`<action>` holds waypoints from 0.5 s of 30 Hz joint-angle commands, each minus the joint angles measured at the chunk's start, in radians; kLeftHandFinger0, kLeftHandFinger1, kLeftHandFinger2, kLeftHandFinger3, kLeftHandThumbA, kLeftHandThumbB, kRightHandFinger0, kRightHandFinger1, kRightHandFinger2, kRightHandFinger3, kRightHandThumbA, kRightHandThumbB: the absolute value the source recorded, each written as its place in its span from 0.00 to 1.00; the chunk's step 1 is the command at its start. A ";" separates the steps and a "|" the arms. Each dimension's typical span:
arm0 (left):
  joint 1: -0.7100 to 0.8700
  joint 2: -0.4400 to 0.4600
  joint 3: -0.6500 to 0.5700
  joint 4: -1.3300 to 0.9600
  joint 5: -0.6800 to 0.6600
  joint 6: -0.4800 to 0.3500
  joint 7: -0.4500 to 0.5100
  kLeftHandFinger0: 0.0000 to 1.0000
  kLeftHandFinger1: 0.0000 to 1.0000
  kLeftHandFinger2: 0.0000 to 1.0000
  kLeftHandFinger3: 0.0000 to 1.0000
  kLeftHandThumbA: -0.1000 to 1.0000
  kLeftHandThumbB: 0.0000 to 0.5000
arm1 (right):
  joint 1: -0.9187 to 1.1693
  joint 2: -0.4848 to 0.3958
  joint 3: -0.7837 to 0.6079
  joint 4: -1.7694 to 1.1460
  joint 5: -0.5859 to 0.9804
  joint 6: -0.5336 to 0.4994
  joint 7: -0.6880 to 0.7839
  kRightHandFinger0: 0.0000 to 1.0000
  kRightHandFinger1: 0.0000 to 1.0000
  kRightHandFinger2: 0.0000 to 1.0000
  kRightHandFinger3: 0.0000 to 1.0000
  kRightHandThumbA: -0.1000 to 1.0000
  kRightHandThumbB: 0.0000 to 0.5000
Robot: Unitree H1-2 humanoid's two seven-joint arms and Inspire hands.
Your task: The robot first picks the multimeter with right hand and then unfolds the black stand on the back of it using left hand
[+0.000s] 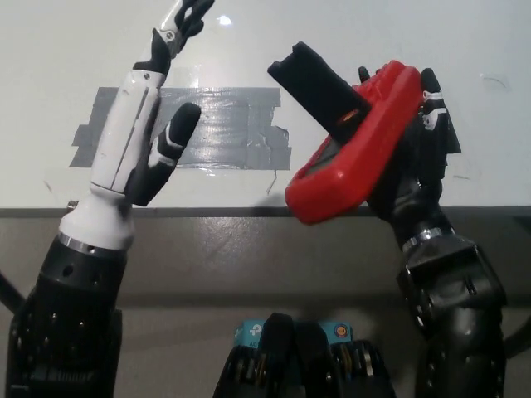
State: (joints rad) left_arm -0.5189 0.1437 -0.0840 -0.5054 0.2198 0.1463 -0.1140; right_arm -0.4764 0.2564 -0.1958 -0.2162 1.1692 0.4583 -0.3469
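My black right hand point(415, 166) is shut on the red multimeter point(353, 162), holding it tilted above the table's front edge with its back turned toward the camera. The black stand point(315, 83) juts up and to the left from the multimeter's back, folded out at an angle. My white left hand point(158, 108) is raised at the left, open, fingers spread and reaching up toward the top of the picture. It is apart from the multimeter, with a gap of table between them.
A patch of grey tape strips point(220, 133) lies on the white table point(75, 50) between the hands. A dark tape patch point(452, 137) sits behind the right hand. The table's front edge point(232, 213) runs across the middle of the picture.
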 commanded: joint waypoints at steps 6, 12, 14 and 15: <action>-0.069 0.017 -0.001 -0.028 0.015 0.029 -0.025 1.00 1.00 1.00 1.00 1.00 0.70 | 0.074 0.016 0.073 -0.122 0.146 0.011 0.050 0.00 0.00 0.54 1.00 0.00 0.26; -0.064 -0.005 -0.012 -0.057 0.012 0.010 -0.021 1.00 1.00 1.00 1.00 1.00 0.71 | 0.114 -0.007 0.080 -0.152 0.163 0.007 0.023 0.00 0.00 0.48 1.00 0.00 0.25; -0.064 -0.012 -0.016 -0.069 0.007 0.001 -0.018 1.00 1.00 1.00 1.00 1.00 0.70 | 0.119 -0.010 0.086 -0.160 0.157 0.001 0.018 0.00 0.00 0.45 1.00 0.00 0.23; -0.059 -0.017 -0.022 -0.071 0.006 -0.007 -0.016 1.00 1.00 1.00 1.00 1.00 0.68 | 0.125 -0.013 0.086 -0.166 0.160 -0.001 0.015 0.00 0.00 0.46 1.00 0.00 0.22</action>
State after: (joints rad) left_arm -0.5472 0.1398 -0.0983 -0.5368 0.2201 0.1657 -0.1280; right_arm -0.3618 0.1992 -0.1336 -0.3168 1.2708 0.4667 -0.3458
